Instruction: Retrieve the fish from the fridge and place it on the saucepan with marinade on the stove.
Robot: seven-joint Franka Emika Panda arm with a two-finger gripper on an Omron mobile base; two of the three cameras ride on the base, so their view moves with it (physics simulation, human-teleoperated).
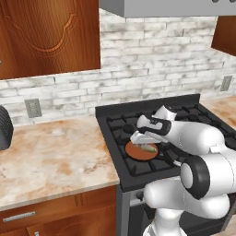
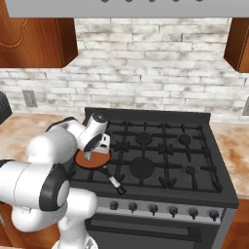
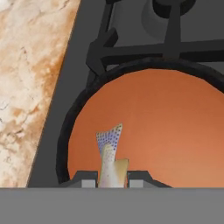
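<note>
My gripper [image 3: 111,181] is shut on the fish [image 3: 109,157], a small olive and yellowish fish whose spotted tail sticks out past the fingertips [image 3: 86,180]. It hangs just above the orange-brown inside of the saucepan [image 3: 166,127]. The saucepan [image 1: 138,153] sits on the front left burner of the black stove [image 1: 124,122], with my gripper [image 1: 140,144] low over it and the fish [image 1: 149,148] showing green at its tip. From the right, the gripper [image 2: 90,154] points down into the saucepan [image 2: 95,160], whose long handle [image 2: 114,181] reaches toward the stove's front. The fridge is out of view.
A marble counter [image 1: 50,156] runs left of the stove, with a dark appliance [image 1: 3,126] at its far left. A row of knobs [image 2: 153,209] lines the stove front. Wooden cabinets [image 1: 46,32] and a range hood [image 1: 161,7] hang above.
</note>
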